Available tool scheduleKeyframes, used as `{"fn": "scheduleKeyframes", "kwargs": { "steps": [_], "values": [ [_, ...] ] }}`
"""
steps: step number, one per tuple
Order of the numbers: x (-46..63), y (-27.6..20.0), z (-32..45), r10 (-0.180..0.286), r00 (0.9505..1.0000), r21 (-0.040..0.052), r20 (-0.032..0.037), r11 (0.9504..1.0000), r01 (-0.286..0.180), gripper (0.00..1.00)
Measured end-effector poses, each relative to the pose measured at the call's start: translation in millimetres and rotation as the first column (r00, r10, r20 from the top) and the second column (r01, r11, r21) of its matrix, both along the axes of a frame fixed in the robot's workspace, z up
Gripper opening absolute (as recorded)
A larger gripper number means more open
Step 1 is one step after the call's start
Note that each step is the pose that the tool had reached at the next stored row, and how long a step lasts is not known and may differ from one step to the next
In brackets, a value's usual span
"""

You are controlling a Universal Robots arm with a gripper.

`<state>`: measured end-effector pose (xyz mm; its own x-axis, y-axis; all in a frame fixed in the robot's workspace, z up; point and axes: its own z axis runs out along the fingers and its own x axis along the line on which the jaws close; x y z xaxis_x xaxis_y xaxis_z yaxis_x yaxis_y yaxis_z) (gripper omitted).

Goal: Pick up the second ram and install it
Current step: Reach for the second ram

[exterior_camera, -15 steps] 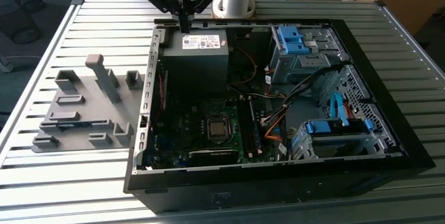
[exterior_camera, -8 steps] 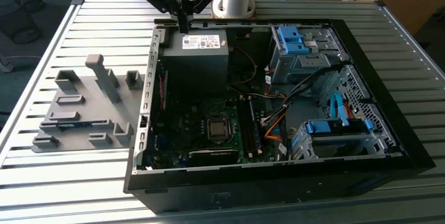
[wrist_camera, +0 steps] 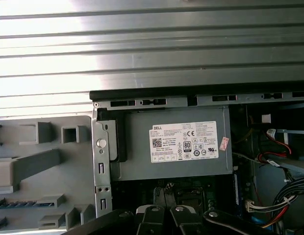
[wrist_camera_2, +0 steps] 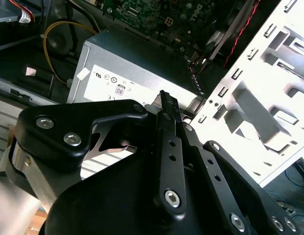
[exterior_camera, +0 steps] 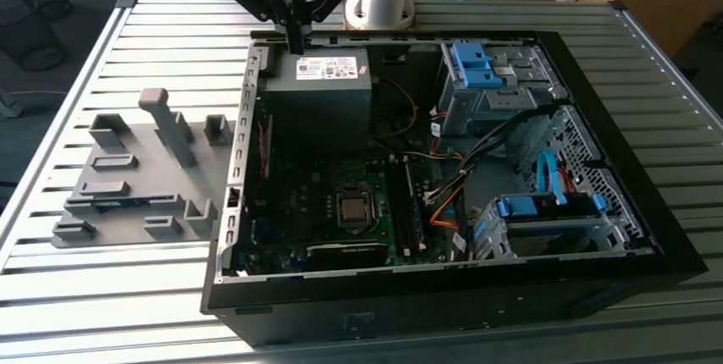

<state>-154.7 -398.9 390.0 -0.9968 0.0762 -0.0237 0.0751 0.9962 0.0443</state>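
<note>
Two slim jaws (matte black)

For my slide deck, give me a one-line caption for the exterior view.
Tool hovers over the power supply of an open case; grey holder sits beside it on the slatted table.

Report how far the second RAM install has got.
Done: nothing visibly. In hand: the gripper hangs over the power supply, jaws together and empty. Left: the second ram appears to lie in the grey holder, so pickup and install remain.
</note>
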Motion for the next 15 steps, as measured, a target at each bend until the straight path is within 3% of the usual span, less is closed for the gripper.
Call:
{"fn": "scheduleKeyframes", "kwargs": {
  "steps": [15],
  "values": [
    [-4.7, 0.0, -0.6, 0.000, 1.0000, 0.0000, -0.0001, 1.0000, 0.000, 0.11]
  ]
}}
